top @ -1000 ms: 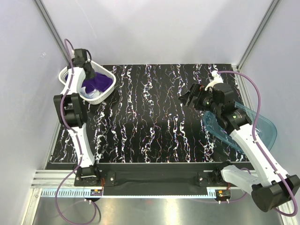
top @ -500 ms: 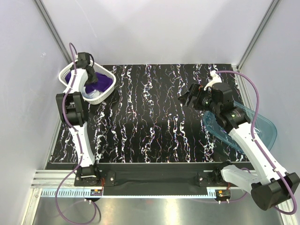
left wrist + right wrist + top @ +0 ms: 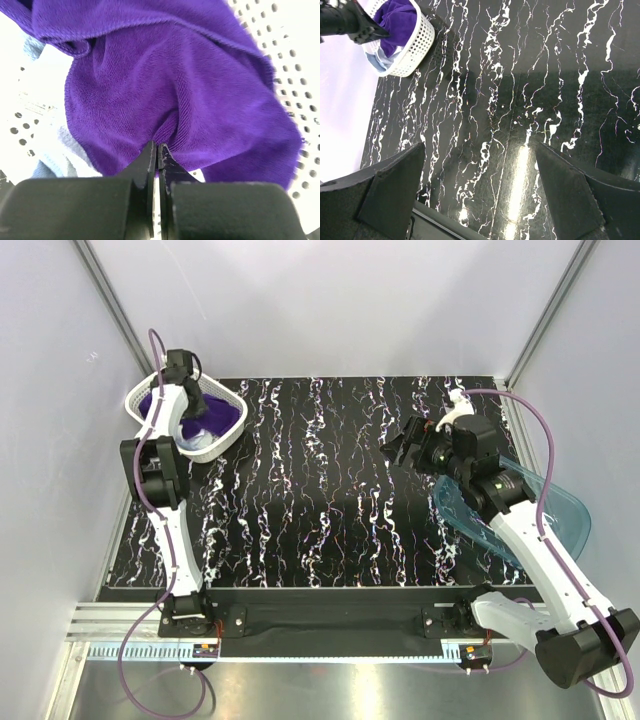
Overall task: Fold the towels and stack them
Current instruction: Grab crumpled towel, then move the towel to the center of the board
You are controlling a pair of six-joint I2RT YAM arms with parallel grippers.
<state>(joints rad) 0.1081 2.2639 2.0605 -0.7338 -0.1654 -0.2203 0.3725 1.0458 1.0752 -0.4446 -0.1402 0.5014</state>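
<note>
Right gripper (image 3: 402,447): fingers spread wide and empty, hanging over the right half of the marbled black table (image 3: 320,500); barely shifted in the last second.
Blue tub (image 3: 560,505): at the table's right edge, beneath the right arm.
Left gripper (image 3: 157,147): far-left corner, down inside the white perforated basket (image 3: 140,400); fingers pressed together on a pinched fold of cloth.
Purple towel (image 3: 190,90): crumpled on top of the basket's contents, caught at its near fold.
Pale towels (image 3: 379,59): underneath the purple one; white and light blue are hard to separate.
Change: a second ago the left fingers stood apart above the basket; now they are lower and clamped.
Meaning: first pick looks secured; lifting out, folding and stacking remain.
</note>
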